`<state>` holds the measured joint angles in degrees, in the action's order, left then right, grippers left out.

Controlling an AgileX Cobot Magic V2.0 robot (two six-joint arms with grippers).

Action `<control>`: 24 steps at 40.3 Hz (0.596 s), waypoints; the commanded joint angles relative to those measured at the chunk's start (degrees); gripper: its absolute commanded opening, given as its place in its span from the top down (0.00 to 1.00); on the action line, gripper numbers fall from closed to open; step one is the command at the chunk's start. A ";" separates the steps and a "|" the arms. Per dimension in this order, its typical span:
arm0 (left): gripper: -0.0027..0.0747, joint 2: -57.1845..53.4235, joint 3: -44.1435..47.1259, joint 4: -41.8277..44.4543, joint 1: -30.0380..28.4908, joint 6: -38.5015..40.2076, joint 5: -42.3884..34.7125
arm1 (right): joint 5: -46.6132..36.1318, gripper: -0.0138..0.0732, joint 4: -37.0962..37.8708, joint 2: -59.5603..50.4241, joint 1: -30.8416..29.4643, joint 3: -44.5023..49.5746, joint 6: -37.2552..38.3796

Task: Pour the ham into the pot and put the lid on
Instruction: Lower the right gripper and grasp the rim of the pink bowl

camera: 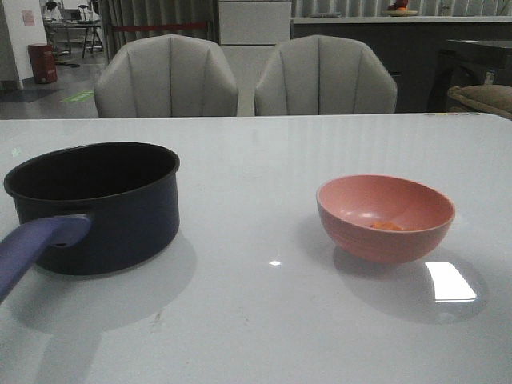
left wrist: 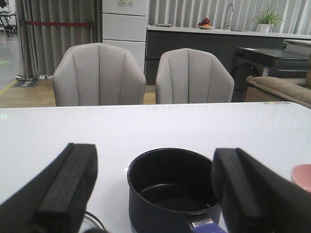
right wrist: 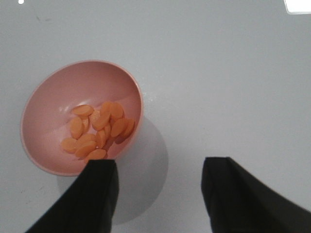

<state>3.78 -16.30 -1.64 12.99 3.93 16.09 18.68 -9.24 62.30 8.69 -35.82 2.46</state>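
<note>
White and glossy, the table (camera: pixel 264 320) fills my front view, with two pale grey chairs (camera: pixel 166 76) pushed up to its far edge and a dim room behind them.

On my left side of the table I see the pot (camera: pixel 100 204), upright, its black inside bare, its blue-purple handle (camera: pixel 36 244) pointing toward the robot. Well apart from it, on the right, stands the pink bowl (camera: pixel 386 218), also upright. From the front I only catch a sliver of orange in it; the right wrist camera looks down into it and shows the ham (right wrist: pixel 97 131) as a heap of small orange oval slices lying in the bowl's bottom.

My left gripper (left wrist: pixel 154 194) hangs near the pot on the handle side, its two black fingers (left wrist: pixel 68 187) spread wide with the pot showing between them, touching nothing. My right gripper (right wrist: pixel 158 194) hovers above the table just beside the bowl, fingers spread and holding nothing; one finger (right wrist: pixel 92 194) overlaps the bowl's rim in the view, though I cannot tell whether it touches.

At the lower edge of the left wrist view a curved glassy rim (left wrist: pixel 95 223) peeks out beside the left finger, possibly the lid, but too little shows to be sure.
</note>
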 commanded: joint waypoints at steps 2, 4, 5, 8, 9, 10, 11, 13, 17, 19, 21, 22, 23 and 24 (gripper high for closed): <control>0.28 0.65 -1.50 -0.25 0.56 -0.20 -4.04 | -2.27 0.28 -0.23 7.57 0.97 -6.35 -0.67; 0.28 0.65 -1.50 -0.25 0.56 -0.20 -4.04 | -1.95 0.28 -0.23 10.99 1.42 -8.74 -0.72; 0.28 0.65 -1.50 -0.25 0.56 -0.20 -4.04 | -1.76 0.28 -0.16 12.92 1.48 -9.97 -0.81; 0.28 0.65 -1.50 -0.25 0.56 -0.20 -4.04 | -0.53 0.28 -0.16 18.02 1.48 -13.51 -1.23; 0.28 0.65 -1.50 -0.25 0.56 -0.20 -4.04 | -0.07 0.28 -0.16 19.76 1.48 -14.80 -1.23; 0.28 0.65 -1.50 -0.25 0.56 -0.20 -4.04 | 0.72 0.28 -0.16 21.40 1.48 -15.76 -1.23; 0.28 0.65 -1.50 -0.25 0.56 -0.20 -4.04 | 1.12 0.28 -0.16 22.21 1.48 -16.70 -1.23; 0.28 0.65 -1.50 -0.25 0.56 -0.20 -4.04 | 2.60 0.28 -0.16 25.23 1.48 -18.75 -1.24; 0.28 0.65 -1.50 -0.25 0.56 -0.20 -4.04 | 4.64 0.28 -0.16 29.35 1.48 -22.05 -1.24; 0.28 0.65 -1.50 -0.25 0.56 -0.20 -4.04 | 4.87 0.28 -0.16 31.26 1.48 -23.28 -1.24; 0.28 0.65 -1.50 -0.25 0.56 -0.20 -4.04 | 5.16 0.28 -0.16 33.00 1.48 -24.41 -1.24; 0.28 0.65 -1.50 -0.25 0.56 -0.20 -4.04 | 5.29 0.28 -0.16 33.91 1.48 -25.06 -1.24; 0.28 0.65 -1.50 -0.25 0.56 -0.20 -4.04 | 5.41 0.28 -0.16 34.57 1.48 -25.54 -1.24; 0.28 0.65 -1.50 -0.25 0.56 -0.20 -4.04 | 5.65 0.28 -0.16 35.19 1.48 -26.02 -1.24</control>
<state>3.78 -16.30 -1.64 12.99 3.93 16.09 25.46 -9.33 97.67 10.11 -58.44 1.99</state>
